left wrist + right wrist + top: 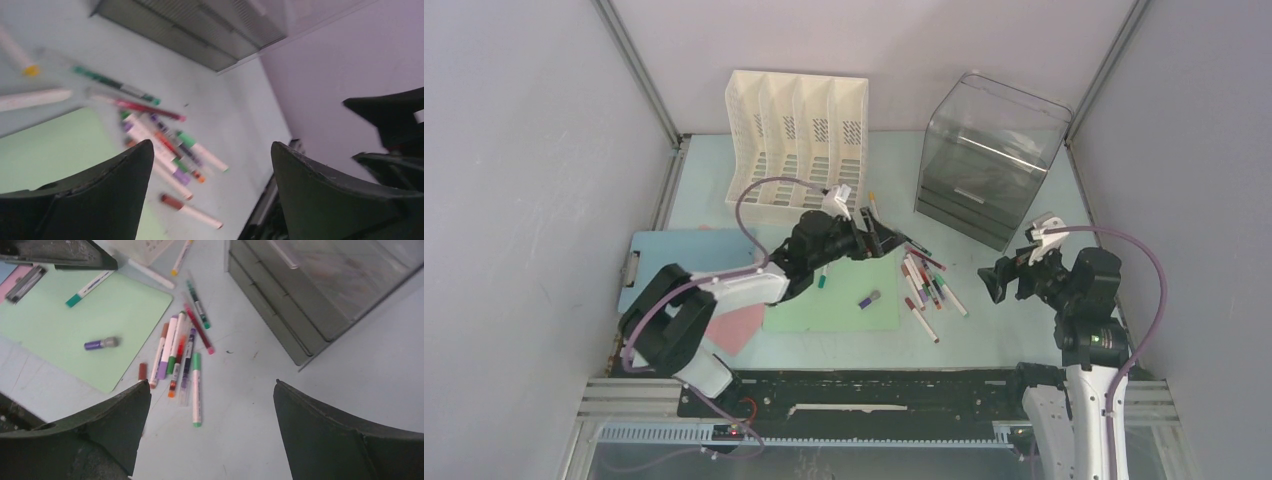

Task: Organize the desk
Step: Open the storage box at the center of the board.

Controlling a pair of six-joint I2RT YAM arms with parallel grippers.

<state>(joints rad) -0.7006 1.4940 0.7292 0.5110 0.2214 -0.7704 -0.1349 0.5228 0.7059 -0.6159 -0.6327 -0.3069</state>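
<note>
Fingers [100, 200] of the left gripper [892, 240] are spread wide and pinch nothing. The right gripper [992, 280] is likewise wide apart and bare. Under both lies the desk [994, 330], a pale mint tabletop. A loose pile of markers [929, 285] rests on it between the two grippers, just below and ahead of the left fingertips, farther from the right ones. Their long axes fan roughly across the left fingers' reach, so the left arm looks the likelier to take one. Beyond the left fingers stands a white file rack [796, 140] with no pens showing in its slots. Beyond the right fingers sits a clear drawer unit [989, 160], drawers closed, contents unreadable.
</note>
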